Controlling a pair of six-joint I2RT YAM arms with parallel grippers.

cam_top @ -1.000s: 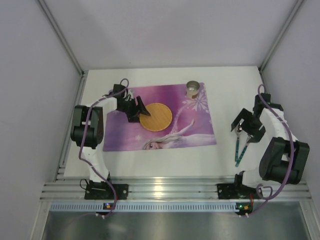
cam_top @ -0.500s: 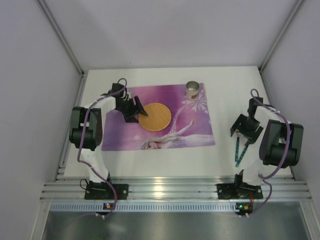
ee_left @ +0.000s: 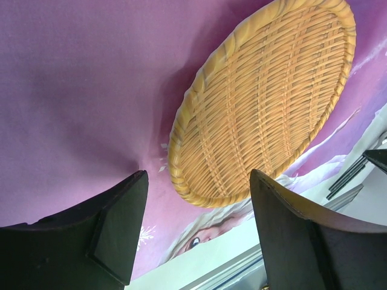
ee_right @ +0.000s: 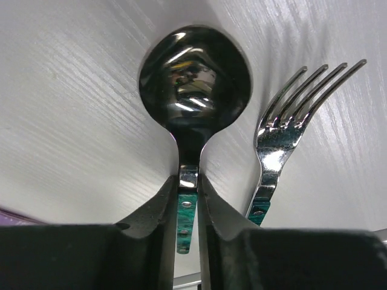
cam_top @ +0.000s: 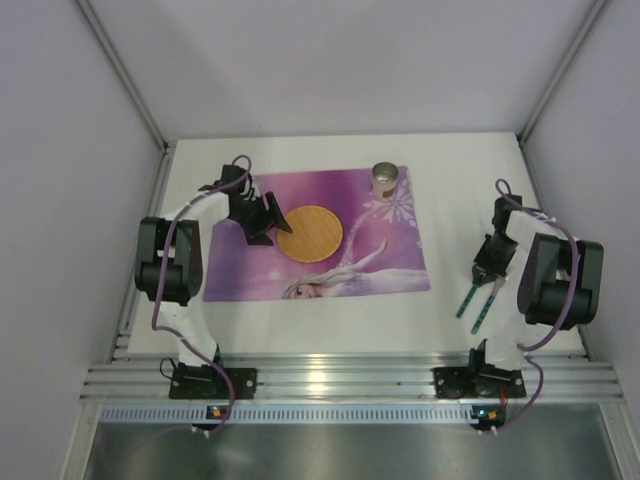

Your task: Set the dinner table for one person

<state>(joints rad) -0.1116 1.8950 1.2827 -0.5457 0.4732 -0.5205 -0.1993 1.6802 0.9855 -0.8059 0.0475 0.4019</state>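
Now that the right gripper has dropped and pinched the spoon, left gripper gaping wide by the plate, placing can start.

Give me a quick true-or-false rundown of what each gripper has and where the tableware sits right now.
1. The right gripper has its jaws shut on the handle of the spoon. True.
2. The fork is held in the same grip. False: it lies loose on the dinner table, right beside the spoon.
3. The left gripper is holding the wicker plate. False: its jaws are open and empty, and the plate lies flat on the placemat just ahead of them.
4. The metal cup stands at the placemat's far right corner. True.
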